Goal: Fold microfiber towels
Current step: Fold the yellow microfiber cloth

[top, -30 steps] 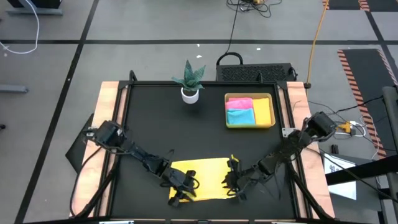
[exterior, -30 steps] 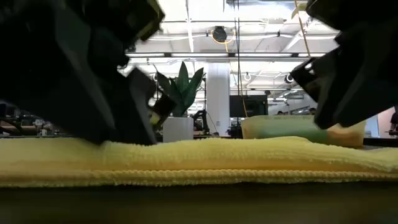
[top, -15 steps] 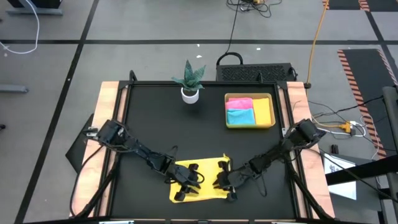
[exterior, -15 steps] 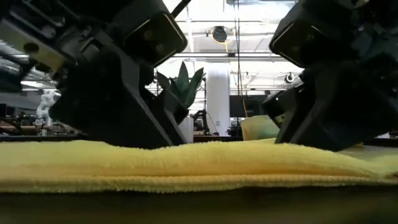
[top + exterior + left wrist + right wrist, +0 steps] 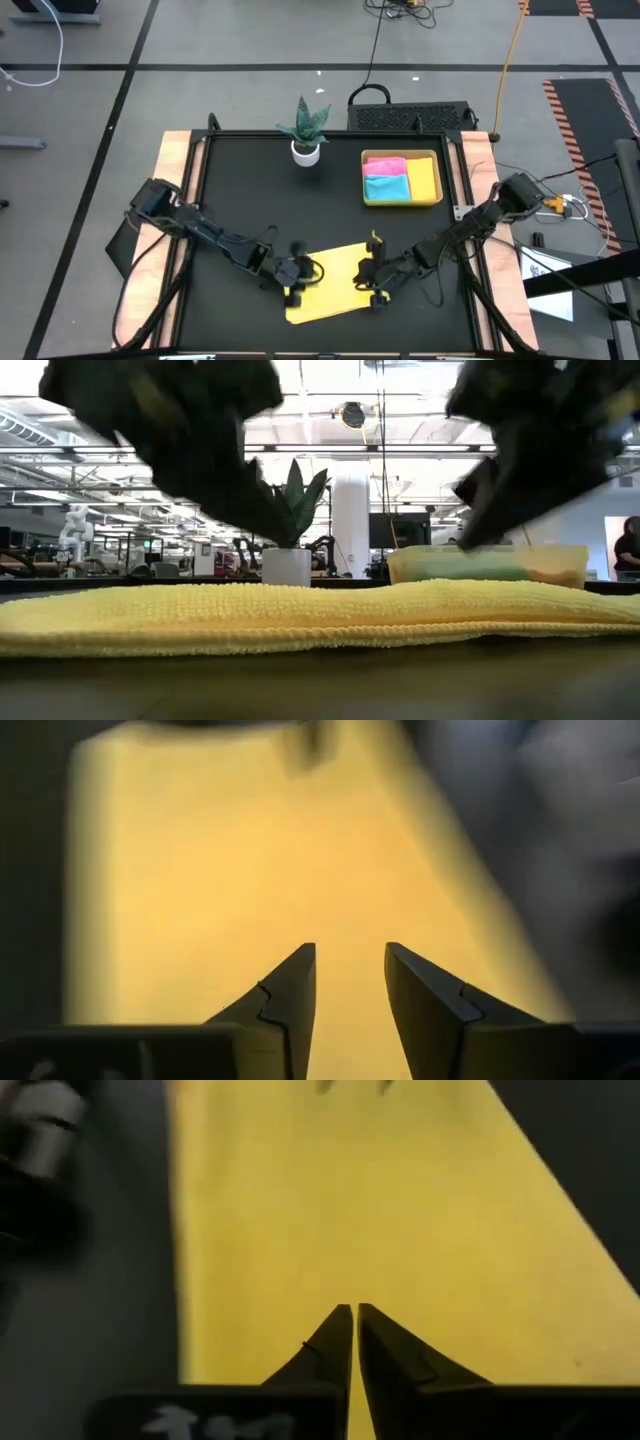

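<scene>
A yellow towel [image 5: 330, 281] lies flat on the black counter [image 5: 240, 200], near the middle of its front edge, skewed so its long sides run at a slant to that edge. In the low view the towel [image 5: 320, 618] shows as a thick yellow band with a layered front edge.

The left hand [image 5: 297, 277] hangs over the towel's left end. Its fingers [image 5: 290, 995] stand somewhat apart with nothing between them, the yellow cloth [image 5: 250, 860] showing below. The right hand [image 5: 374, 278] is over the towel's right end. Its fingers [image 5: 330, 1342] are pressed together to a thin slit and hold nothing, the towel [image 5: 370, 1220] spread beneath them. In the low view both hands are dark shapes above the cloth, clear of it.

Toward the back right of the counter sits a yellow-green tray [image 5: 402, 202]. In it lie three folded towels: a pink towel [image 5: 385, 164] at the back, a blue towel [image 5: 387, 187] in front of it, and another yellow one [image 5: 423, 178] to their right.

A potted plant [image 5: 306, 130] in a white pot stands near the back edge, left of the tray and well apart from the flat towel.
</scene>
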Available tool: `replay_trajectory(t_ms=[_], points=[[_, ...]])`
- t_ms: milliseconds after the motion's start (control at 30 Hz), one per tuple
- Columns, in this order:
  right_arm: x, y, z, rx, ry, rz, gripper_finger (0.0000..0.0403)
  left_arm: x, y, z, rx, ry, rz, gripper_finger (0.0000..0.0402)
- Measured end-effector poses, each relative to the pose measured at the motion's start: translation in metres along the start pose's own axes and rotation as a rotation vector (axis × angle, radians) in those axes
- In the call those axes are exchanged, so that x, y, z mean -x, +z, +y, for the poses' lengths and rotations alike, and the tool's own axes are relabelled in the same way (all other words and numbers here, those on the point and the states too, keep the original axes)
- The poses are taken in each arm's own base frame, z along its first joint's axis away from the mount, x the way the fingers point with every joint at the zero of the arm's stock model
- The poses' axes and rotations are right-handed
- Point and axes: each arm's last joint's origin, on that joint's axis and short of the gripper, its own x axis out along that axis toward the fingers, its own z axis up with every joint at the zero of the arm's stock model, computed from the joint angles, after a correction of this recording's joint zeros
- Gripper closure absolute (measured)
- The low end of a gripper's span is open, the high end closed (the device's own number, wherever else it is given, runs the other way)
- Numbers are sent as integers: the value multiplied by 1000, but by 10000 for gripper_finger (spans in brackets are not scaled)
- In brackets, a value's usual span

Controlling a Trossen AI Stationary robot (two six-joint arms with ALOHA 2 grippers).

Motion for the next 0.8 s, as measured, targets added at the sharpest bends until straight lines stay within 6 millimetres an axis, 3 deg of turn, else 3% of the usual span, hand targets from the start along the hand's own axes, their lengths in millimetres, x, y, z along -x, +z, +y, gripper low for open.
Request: replay_trajectory(t_ms=[133,233,433,667,800], points=[[-2,-16,-14,-87,-90,24,399,7,-19,20,40,311,177,280],[-4,-34,-36,-188,-225,28,402,7,-35,31,118,429,310,280],[-3,-51,-66,-310,-347,15,402,17,-44,18,178,465,351,280],[0,-33,-64,-199,-281,-126,403,51,-27,-11,275,364,254,280],[1,-23,-67,-210,-267,-191,403,54,-26,-15,246,390,210,280]])
